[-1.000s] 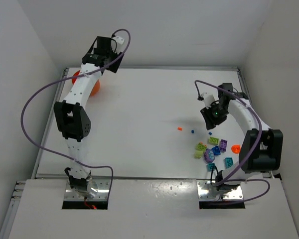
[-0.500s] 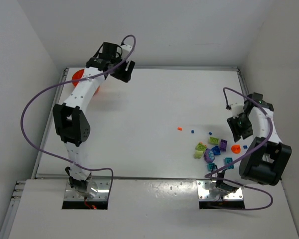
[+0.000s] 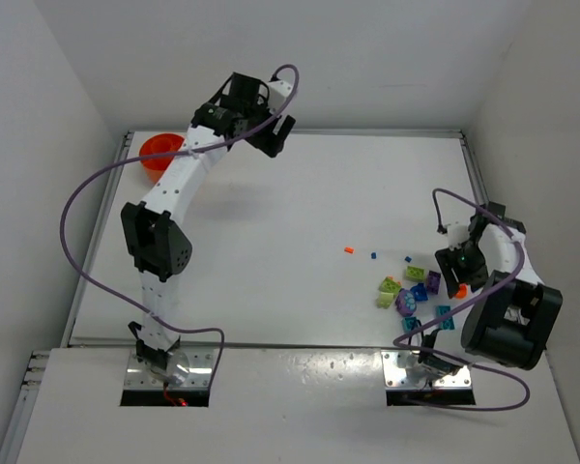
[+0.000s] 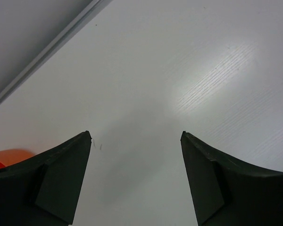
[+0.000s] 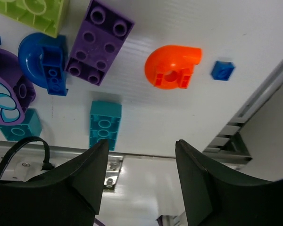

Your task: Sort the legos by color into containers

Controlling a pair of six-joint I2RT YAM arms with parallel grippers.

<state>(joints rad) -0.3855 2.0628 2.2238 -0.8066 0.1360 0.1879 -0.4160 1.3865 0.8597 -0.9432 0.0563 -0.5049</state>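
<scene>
Legos (image 3: 391,286) lie clustered near right on the table (image 3: 271,242), well apart from the orange bowl (image 3: 159,150) far left. Right gripper (image 5: 141,143) hangs above an orange curved brick (image 5: 172,66), jaws apart, empty; left gripper (image 4: 136,136) gapes empty too.

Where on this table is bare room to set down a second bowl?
The wide white middle of the table is bare, from the round orange plastic bowl at the far left corner to the tiny orange brick. The near right corner is crowded with mixed plastic bricks, by the right gripper.
</scene>
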